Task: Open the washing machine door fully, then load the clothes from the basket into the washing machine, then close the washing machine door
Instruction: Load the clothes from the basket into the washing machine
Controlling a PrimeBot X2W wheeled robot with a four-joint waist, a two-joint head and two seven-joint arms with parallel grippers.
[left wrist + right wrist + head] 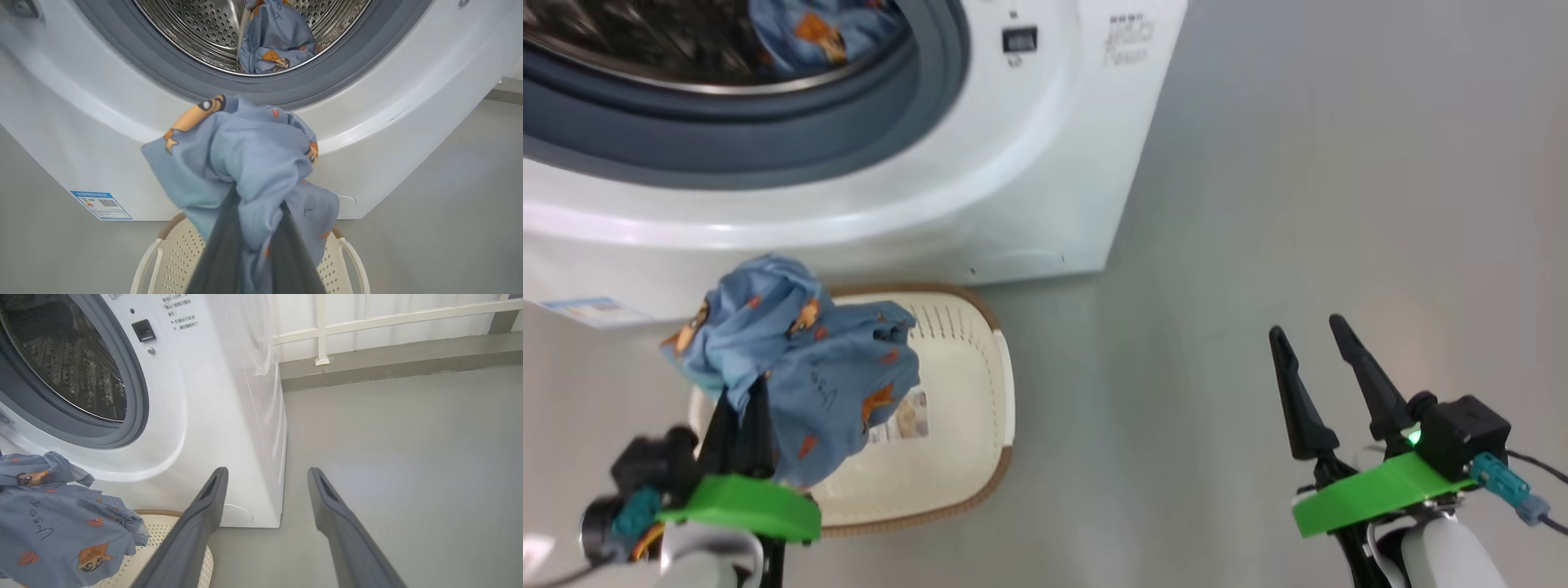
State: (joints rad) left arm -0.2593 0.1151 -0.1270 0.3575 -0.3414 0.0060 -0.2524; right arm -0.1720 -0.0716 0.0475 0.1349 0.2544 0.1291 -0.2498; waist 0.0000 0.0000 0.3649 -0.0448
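Observation:
My left gripper (742, 392) is shut on a blue garment (800, 367) printed with orange figures, held above the cream basket (980, 359) on the floor. In the left wrist view the same garment (245, 163) bunches over my fingers (220, 253), just below the washing machine (367, 122) opening. Another blue garment (278, 41) lies inside the steel drum (196, 28), and it also appears at the top of the head view (817, 33). My right gripper (1311, 335) is open over bare floor to the right; its fingers (204, 522) hold nothing. The washing machine door is out of view.
The white machine (1045, 163) stands on a grey floor (1339, 204), with free floor to its right. A white railing (367, 322) and a low kerb run along the far wall. A blue label sticker (101, 205) sits low on the machine's front.

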